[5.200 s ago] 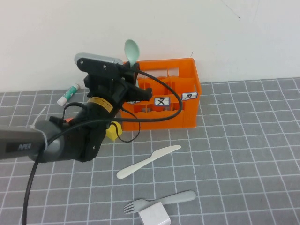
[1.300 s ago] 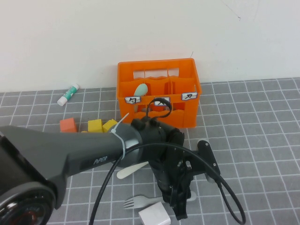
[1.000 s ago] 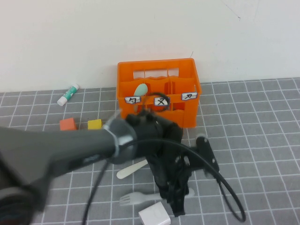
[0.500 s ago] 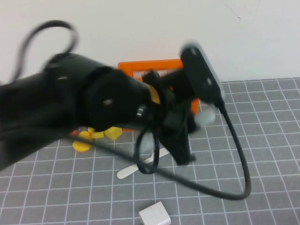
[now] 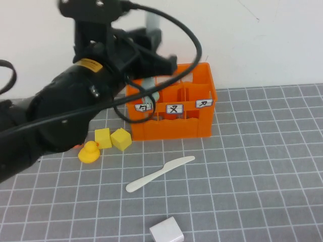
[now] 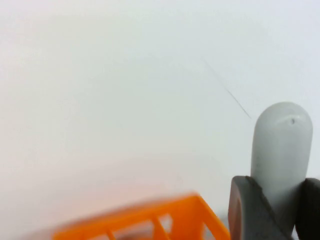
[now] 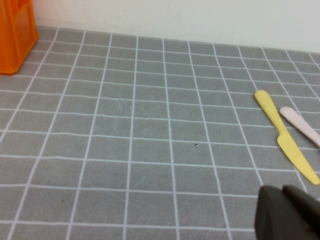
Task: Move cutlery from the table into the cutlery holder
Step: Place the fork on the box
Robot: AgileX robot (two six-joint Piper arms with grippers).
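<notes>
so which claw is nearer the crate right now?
Left. The left claw, shut on the grey fork, is above the crate's rear left. The right claw is low over bare table, the crate off at the view's edge.

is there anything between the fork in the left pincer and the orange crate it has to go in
Nothing visible blocks it. The left pincer holds the grey fork upright over the orange crate, whose top is open; the spoon already stands in one compartment. The right pincer is off to the side, low over the table.
</notes>
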